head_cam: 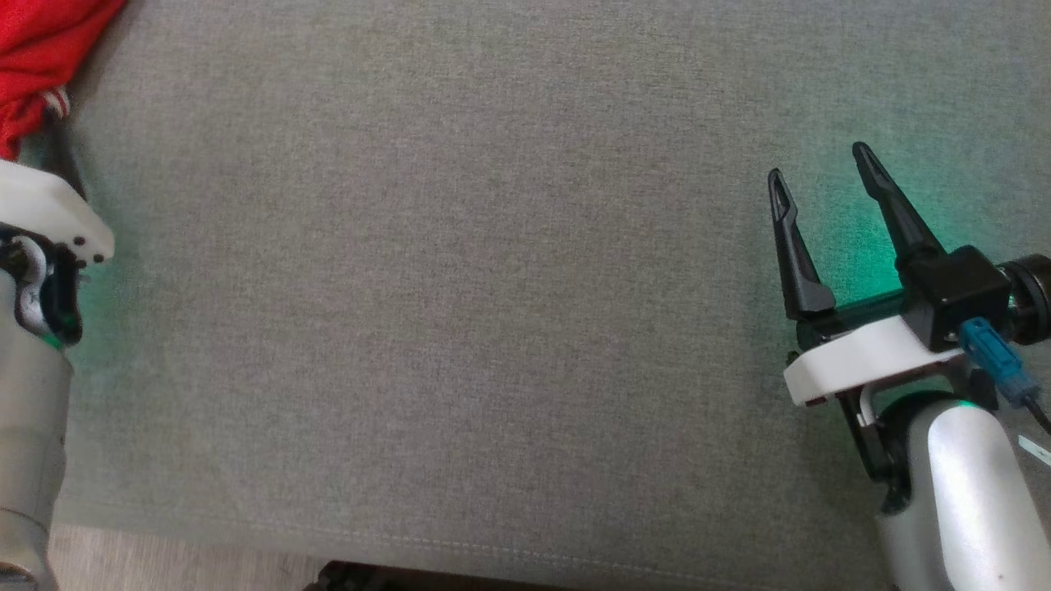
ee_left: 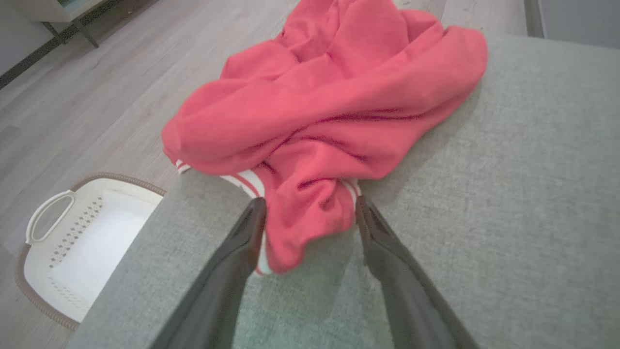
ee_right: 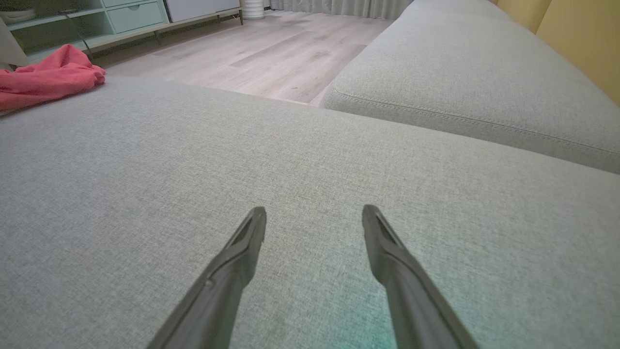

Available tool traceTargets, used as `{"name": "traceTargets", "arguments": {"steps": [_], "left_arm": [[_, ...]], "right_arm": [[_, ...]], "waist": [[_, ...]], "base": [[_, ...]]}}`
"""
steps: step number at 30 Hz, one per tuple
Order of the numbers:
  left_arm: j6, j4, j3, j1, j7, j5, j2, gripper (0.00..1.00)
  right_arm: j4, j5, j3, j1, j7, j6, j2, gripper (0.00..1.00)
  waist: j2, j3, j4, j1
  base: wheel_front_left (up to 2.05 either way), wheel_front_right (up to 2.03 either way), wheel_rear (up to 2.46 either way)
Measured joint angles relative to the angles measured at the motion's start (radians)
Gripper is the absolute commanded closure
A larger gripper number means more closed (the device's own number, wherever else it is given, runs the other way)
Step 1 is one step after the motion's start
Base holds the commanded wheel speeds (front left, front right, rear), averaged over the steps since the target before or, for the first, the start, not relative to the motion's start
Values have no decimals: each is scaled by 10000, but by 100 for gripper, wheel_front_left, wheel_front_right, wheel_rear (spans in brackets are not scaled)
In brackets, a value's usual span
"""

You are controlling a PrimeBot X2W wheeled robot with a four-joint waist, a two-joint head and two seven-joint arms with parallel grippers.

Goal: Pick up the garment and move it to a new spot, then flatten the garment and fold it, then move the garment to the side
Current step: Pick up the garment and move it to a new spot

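The garment [ee_left: 319, 106] is a crumpled red piece with white-striped cuffs, heaped at a corner of the grey cushion [ee_left: 508, 194]. My left gripper [ee_left: 310, 206] is open, its two fingers straddling the garment's near lobe without closing on it. In the head view the garment [head_cam: 41, 49] peeks in at the top left corner, above my left wrist. My right gripper [head_cam: 817, 164] is open and empty over bare cushion at the right. From the right wrist view the garment [ee_right: 46, 80] lies far off to the left, and that gripper [ee_right: 314, 215] hovers over plain fabric.
A white laundry basket [ee_left: 48, 242] stands on the wooden floor [ee_left: 87, 106] beside the cushion's corner. A second grey cushion [ee_right: 474, 72] lies beyond a gap at the right. A pale green cabinet [ee_right: 97, 19] stands along the far wall.
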Motion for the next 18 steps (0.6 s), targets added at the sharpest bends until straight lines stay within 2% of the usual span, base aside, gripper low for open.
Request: {"name": "traceTargets", "arguments": {"steps": [1, 3, 4, 5, 11, 18], "left_arm": [[-2, 198, -2, -46, 33, -2, -38, 29], [-10, 508, 0, -95, 35, -6, -86, 69], [-13, 660, 0, -116, 31, -6, -98, 97], [-23, 777, 0, -132, 19, -6, -100, 100], [-96, 1106, -69, -493, -784, 128, -40, 100], [-84, 1039, -454, -1155, -1565, 871, 790, 100]], "right_arm": [[0, -2, 0, 0, 0, 0, 0, 0], [2, -2, -8, -1, -2, 0, 0, 0], [2, 0, -8, -1, -2, 0, 0, 0], [2, 0, -13, -1, -2, 0, 0, 0], [127, 58, -63, -7, -35, 0, 0, 0], [663, 558, -148, 2, -481, 0, 2, 0]], "waist": [[0, 10, -11, 0], [0, 10, -38, 0], [0, 4, -54, -1], [0, -7, -71, -1], [0, -218, -121, -1], [0, -1010, -239, -2]], "base": [[0, 0, 0], [0, 0, 0], [0, 0, 0], [0, 0, 0], [0, 0, 0], [0, 0, 0]]}}
